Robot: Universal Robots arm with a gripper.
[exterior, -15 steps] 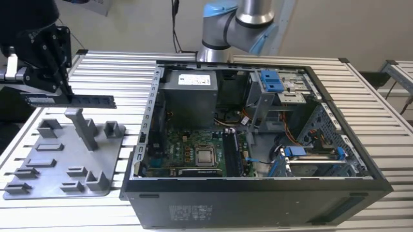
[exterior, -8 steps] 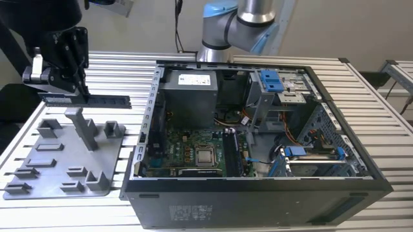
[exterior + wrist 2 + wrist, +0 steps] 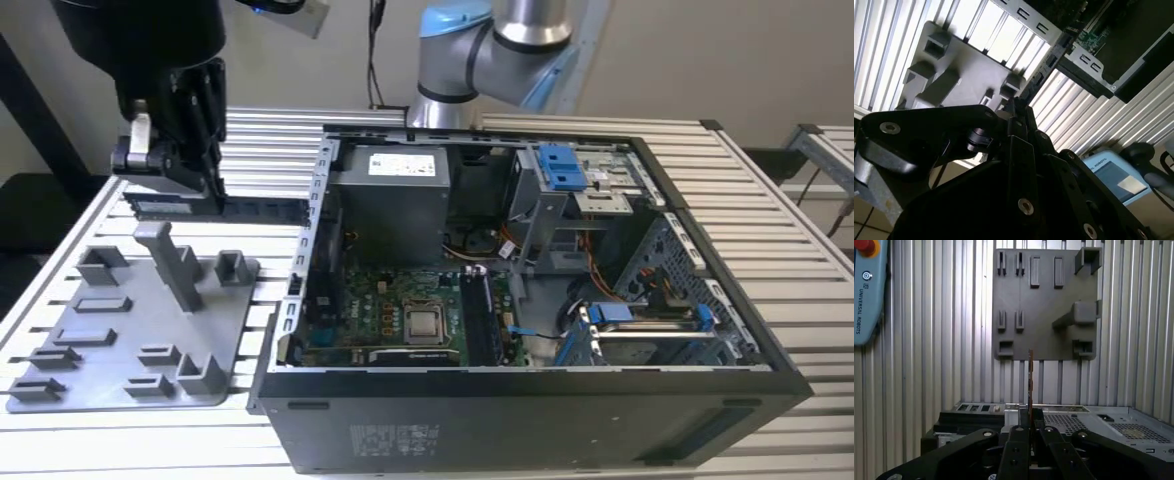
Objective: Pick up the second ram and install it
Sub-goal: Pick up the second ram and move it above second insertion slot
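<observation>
Jaws pinched on the second ram: at ten o'clock in the exterior view they grip the dark stick near its middle, and it lies level in the air, long side running toward three o'clock. In both wrist views it shows edge-on as a thin dark blade standing out from between the black fingers.

Below it, at about eight o'clock in the exterior view, the grey tray sits on the slatted tabletop. The stick is apart from the tray, touching none of its blocks or ridges. So the pick-up looks done, and the step in hand is, by my reading, the carry toward the machine.

Further toward three o'clock stands the open computer case, its near wall just beside one end of the stick. Inside, the motherboard lies flat, with the memory slots as long dark strips just on the three o'clock side of the processor socket. Which slot is free I cannot tell.

Seating the stick would, I judge, call for a turn to lay it along the slots' run, contact edge facing down, over a free slot and clear of the case wall, then a straight, even press.
</observation>
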